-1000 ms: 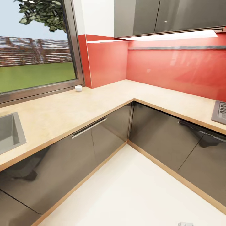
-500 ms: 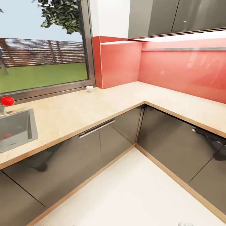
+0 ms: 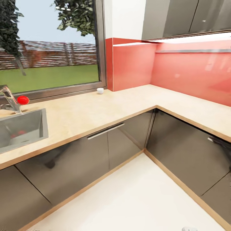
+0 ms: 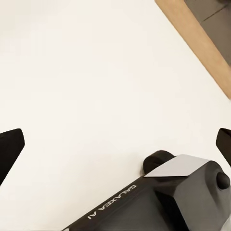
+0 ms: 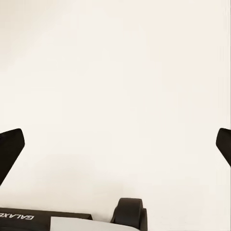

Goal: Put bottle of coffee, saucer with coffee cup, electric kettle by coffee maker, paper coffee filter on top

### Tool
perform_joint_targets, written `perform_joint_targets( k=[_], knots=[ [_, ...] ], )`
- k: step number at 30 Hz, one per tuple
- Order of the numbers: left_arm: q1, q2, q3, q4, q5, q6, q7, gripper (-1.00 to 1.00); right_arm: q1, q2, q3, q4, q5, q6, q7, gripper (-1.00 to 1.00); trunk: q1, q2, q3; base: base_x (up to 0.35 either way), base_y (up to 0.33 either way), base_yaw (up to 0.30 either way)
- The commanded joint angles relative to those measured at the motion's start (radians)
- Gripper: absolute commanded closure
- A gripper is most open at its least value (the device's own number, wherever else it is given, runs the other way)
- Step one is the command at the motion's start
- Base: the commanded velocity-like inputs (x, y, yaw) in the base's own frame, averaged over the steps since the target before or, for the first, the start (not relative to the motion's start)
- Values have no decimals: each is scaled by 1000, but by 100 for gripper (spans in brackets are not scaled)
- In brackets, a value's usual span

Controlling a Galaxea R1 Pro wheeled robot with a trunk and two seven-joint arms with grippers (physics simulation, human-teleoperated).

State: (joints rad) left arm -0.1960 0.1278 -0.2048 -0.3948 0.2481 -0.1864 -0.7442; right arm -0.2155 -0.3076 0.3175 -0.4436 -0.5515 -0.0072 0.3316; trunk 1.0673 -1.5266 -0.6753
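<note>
Left claw [image 4: 115,144] spread wide, empty, above pale floor [image 4: 86,72]. Right claw [image 5: 115,144] same, nothing gripped. Coffee cup [image 3: 100,90] stands on bench [image 3: 80,112] at window corner, well apart from sink [image 3: 22,128]. Judgement: robot travelling; best stop square to bench, then reach cup slowly, claws spread.

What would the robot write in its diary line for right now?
phase: travelling | left gripper: open, empty | right gripper: open, empty | seen: small white cup on countertop by window, sink
</note>
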Motion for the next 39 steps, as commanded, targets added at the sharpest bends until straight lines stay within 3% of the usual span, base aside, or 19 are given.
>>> perform_joint_targets(
  k=[1,9,25,39],
  knots=[
    [-1,1,-7,1,5,-6,1,-100,-1,-1,6,0,-10,-1,1,-100,0,0,-1,0,-275,28],
    [-1,1,-7,1,5,-7,0,-100,-1,-1,6,0,-10,-1,0,-100,0,0,-1,0,-271,100],
    [0,1,-7,1,5,-6,0,-100,-1,-1,8,0,-9,-1,-32,-100,0,0,-1,0,-48,258],
    [0,1,-7,1,5,-6,0,-100,-1,-1,8,0,-8,-1,-33,-100,0,0,-1,0,-274,79]
  ],
)
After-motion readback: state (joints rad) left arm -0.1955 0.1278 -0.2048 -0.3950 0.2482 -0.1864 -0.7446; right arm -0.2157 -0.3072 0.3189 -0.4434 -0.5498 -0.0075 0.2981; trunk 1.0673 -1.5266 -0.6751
